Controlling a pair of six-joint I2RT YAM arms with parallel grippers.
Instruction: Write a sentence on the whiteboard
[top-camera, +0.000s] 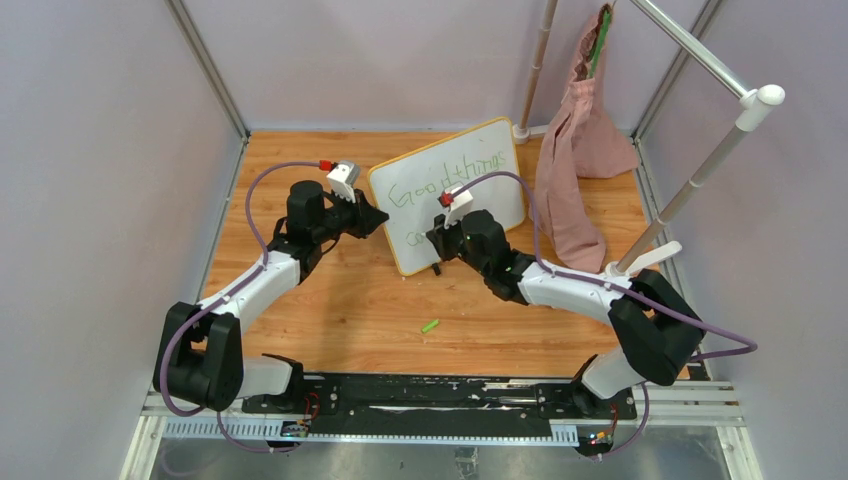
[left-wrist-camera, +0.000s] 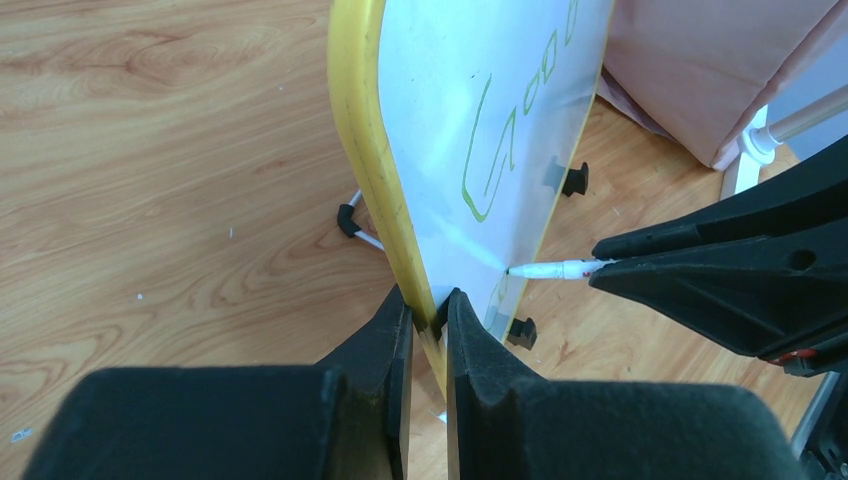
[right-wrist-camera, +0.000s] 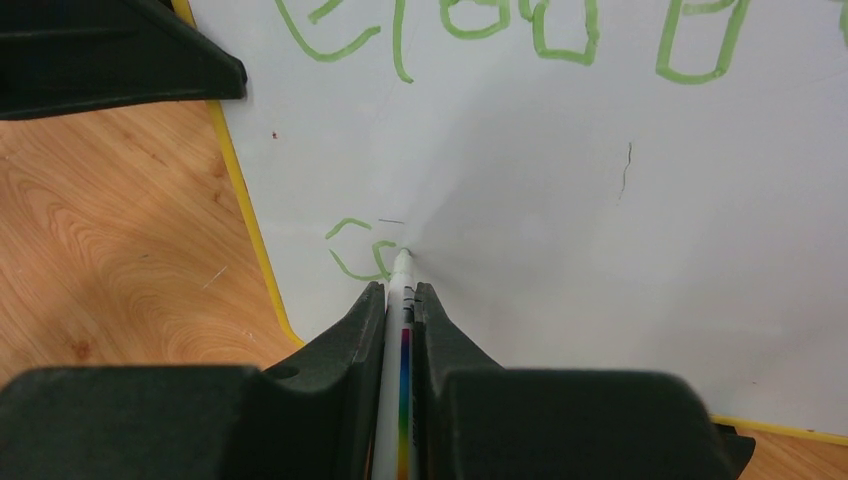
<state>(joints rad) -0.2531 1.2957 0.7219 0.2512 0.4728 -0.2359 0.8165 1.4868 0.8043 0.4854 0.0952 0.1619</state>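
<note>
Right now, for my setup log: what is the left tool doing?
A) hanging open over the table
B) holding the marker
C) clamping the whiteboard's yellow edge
C: the left tool is shut on the yellow frame of the whiteboard; the right tool holds the marker.

The left arm (top-camera: 250, 285) is reaching toward one o'clock, its left gripper (top-camera: 372, 220) pinching the whiteboard (top-camera: 480, 170) edge; the right arm (top-camera: 570, 285) is stretching toward ten o'clock, its right gripper (top-camera: 437, 240) clamping a marker (right-wrist-camera: 402, 275)
</note>
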